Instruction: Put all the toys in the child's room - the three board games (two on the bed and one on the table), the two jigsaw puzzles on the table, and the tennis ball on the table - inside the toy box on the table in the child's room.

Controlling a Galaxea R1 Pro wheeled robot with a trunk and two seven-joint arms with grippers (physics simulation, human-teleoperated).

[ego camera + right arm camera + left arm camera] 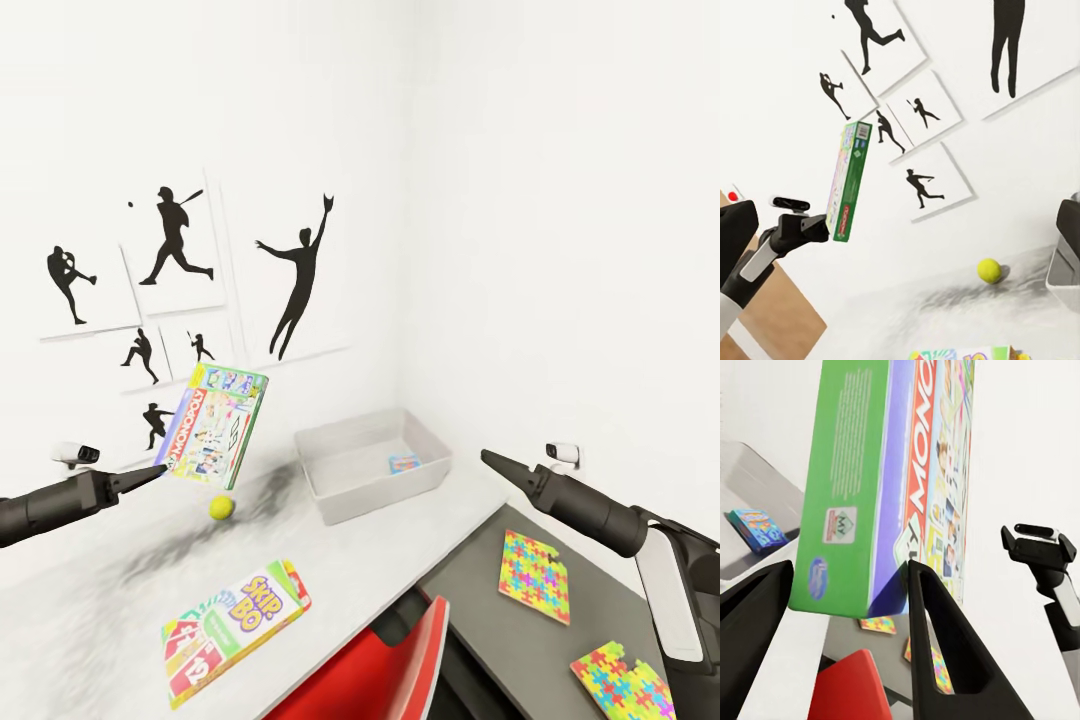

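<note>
Green-edged board game (214, 426) upright in left hand (160, 470)

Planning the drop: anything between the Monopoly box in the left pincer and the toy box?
Nothing visible. The left pincer holds the Monopoly box by its lower corner, up off the table. The toy box sits to its right, open-topped, holding one small blue game box. The tennis ball lies below the path, on the table.

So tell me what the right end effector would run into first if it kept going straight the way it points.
Probably nothing close: the right end effector points over the table toward the wall prints. The tennis ball sits lower, though depth is unclear.
</note>
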